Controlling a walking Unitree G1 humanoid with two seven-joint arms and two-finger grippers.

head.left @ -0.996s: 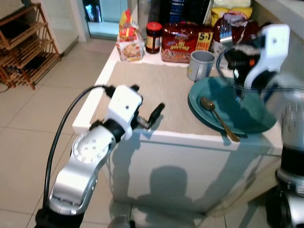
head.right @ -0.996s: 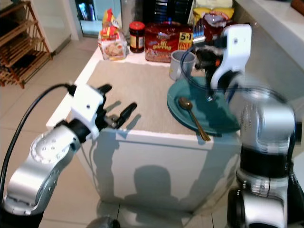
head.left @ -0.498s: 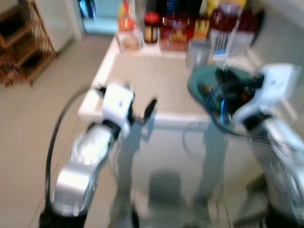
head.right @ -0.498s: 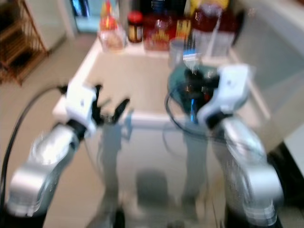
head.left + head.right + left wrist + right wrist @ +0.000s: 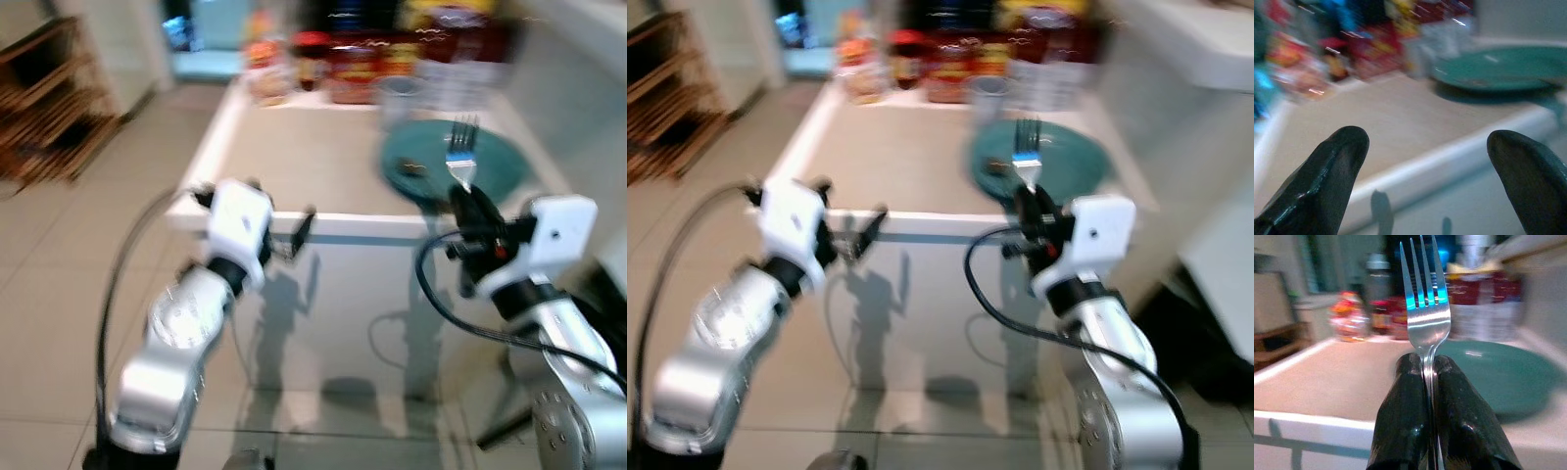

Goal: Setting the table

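Right gripper (image 5: 1430, 377) clamped on fork (image 5: 1425, 298), tines up, before teal plate (image 5: 456, 162) — left gripper (image 5: 1435, 147) spread wide at table (image 5: 323, 227) edge.

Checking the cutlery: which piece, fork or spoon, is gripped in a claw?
The fork: the right claw is shut on its handle, tines up. The spoon lies on the teal plate, untouched.

I see a shiny silver metal fork (image 5: 1425, 308), a round teal plate (image 5: 490, 171), a beige placemat (image 5: 313, 162) and black fingers (image 5: 1403, 431).
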